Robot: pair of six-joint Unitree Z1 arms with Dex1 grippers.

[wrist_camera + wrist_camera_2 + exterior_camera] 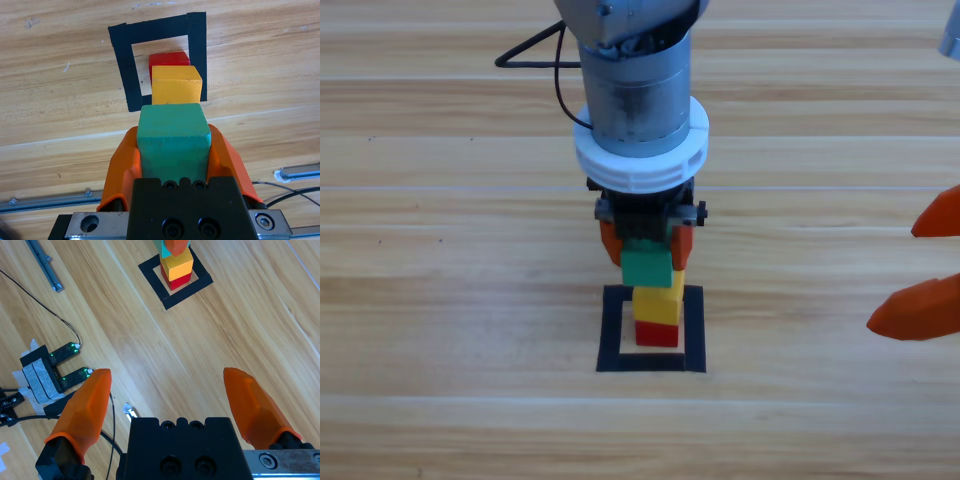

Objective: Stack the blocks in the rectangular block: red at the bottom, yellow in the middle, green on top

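Note:
The red block point(657, 333) sits inside the black tape rectangular block point(611, 330), and the yellow block point(659, 302) rests on top of it. My left gripper point(647, 243) is shut on the green block point(647, 265) and holds it over the yellow one. Whether green touches yellow I cannot tell. In the left wrist view the green block point(173, 137) fills the space between the orange jaws, with yellow point(176, 84), red point(168, 58) and the tape outline point(121, 65) beyond. My right gripper point(926, 268) waits open at the right edge, empty.
A black cable point(542, 60) loops from the wrist of the left arm. In the right wrist view a metal rail point(45, 264) and a taped black device with green lights point(52, 371) lie far from the stack point(176, 270).

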